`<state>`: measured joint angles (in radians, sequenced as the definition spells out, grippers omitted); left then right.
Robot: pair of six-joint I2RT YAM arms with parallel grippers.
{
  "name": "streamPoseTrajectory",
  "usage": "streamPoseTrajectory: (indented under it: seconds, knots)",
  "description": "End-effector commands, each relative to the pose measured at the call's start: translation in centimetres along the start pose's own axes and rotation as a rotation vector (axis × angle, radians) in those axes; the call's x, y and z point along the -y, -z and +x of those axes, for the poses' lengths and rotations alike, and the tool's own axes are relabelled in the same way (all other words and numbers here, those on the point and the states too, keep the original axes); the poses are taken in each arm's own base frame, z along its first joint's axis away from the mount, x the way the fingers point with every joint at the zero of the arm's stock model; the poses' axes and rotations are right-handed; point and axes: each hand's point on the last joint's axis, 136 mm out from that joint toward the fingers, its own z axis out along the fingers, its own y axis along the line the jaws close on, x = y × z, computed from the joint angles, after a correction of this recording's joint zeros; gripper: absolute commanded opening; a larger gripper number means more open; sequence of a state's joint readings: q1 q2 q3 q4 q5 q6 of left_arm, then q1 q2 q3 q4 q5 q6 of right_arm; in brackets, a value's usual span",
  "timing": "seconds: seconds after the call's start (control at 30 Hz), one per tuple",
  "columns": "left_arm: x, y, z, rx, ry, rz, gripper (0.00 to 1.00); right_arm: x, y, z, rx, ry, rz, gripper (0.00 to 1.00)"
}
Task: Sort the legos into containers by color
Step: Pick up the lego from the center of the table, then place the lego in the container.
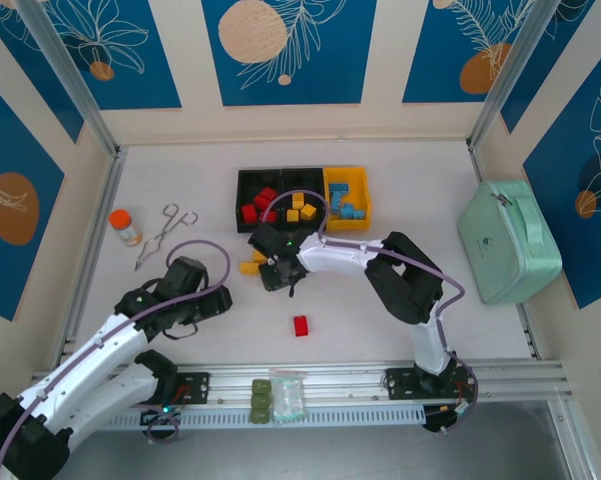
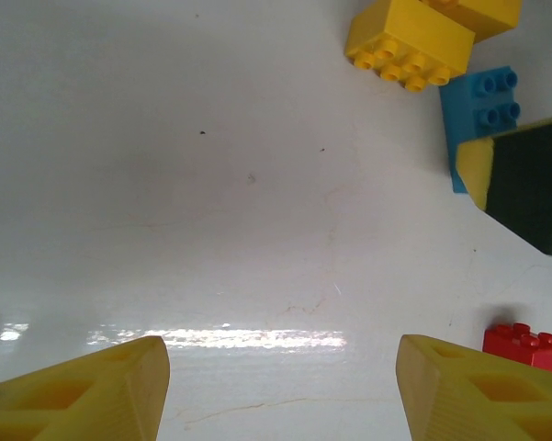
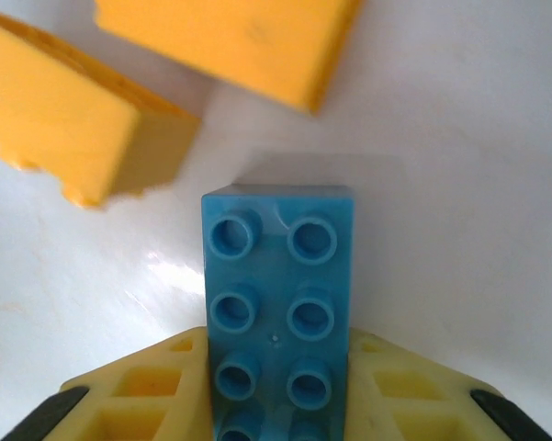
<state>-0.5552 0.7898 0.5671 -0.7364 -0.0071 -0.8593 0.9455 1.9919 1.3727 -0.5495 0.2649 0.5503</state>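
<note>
Right wrist view first: the right gripper has its yellow fingers pressed against both long sides of a blue brick, so I'd call that clamped on it. The brick is studs up, 2 studs wide with 4 rows showing, low over the white table. I can't tell if it's lifted or resting.

Handling-wise I'd guess it's super light, hard plastic that won't squash or break. The side walls look smooth and glossy though, so it could slip or twist if pinched near a corner. Flat long sides around the middle are the spot to grab, which is pretty much where the pads sit.

Just past its far end are 2 yellow bricks, near it but not touching.

Top view: the bins are close behind the gripper, 3 in a row. Reds are in the left black one, yellows in the middle, blues in the yellow bin on the right, so that's where this one belongs. 1 red brick sits alone nearer the bases.

Left gripper is spread wide, nothing in it, over bare table.
</note>
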Motion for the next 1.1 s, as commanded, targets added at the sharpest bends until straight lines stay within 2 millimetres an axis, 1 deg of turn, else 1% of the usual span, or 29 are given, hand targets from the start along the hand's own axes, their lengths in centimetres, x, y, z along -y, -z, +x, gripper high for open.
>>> streamPoseTrajectory:
  seconds: [0.0, 0.13, 0.27, 0.4, 0.5, 0.67, 0.8, 0.97, 1.07]
  knots:
    - [0.7, -0.6, 0.0, -0.024, 0.012, 0.032, 0.66, 1.1, 3.5, 0.7, 0.034, -0.019, 0.021, 0.29]
    - [2.3, -1.0, -0.3, -0.044, -0.007, 0.078, 0.66, 2.6, 6.2, 1.3, 0.068, -0.051, 0.020, 0.29]
    - [4.3, -1.4, -0.9, -0.056, -0.019, 0.140, 0.66, 4.6, 8.4, 1.7, 0.101, -0.092, 0.024, 0.29]
    - [6.4, -2.0, -1.2, -0.069, -0.036, 0.204, 0.66, 6.9, 10.3, 1.6, 0.136, -0.142, 0.025, 0.29]
    - [8.1, -2.4, -1.4, -0.079, -0.060, 0.231, 0.66, 8.9, 11.3, 1.1, 0.165, -0.184, 0.027, 0.29]
    - [10.5, -3.1, -1.5, -0.094, -0.105, 0.261, 0.66, 12.4, 12.7, -0.9, 0.204, -0.251, 0.048, 0.29]
    - [12.2, -3.4, -1.4, -0.104, -0.132, 0.298, 0.66, 15.0, 13.1, -3.1, 0.232, -0.311, 0.061, 0.29]
    - [13.6, -3.6, -1.4, -0.106, -0.150, 0.325, 0.66, 17.6, 13.5, -6.4, 0.259, -0.347, 0.087, 0.29]
    - [14.0, -3.7, -1.3, -0.111, -0.155, 0.331, 0.66, 19.2, 13.3, -8.3, 0.261, -0.372, 0.106, 0.29]
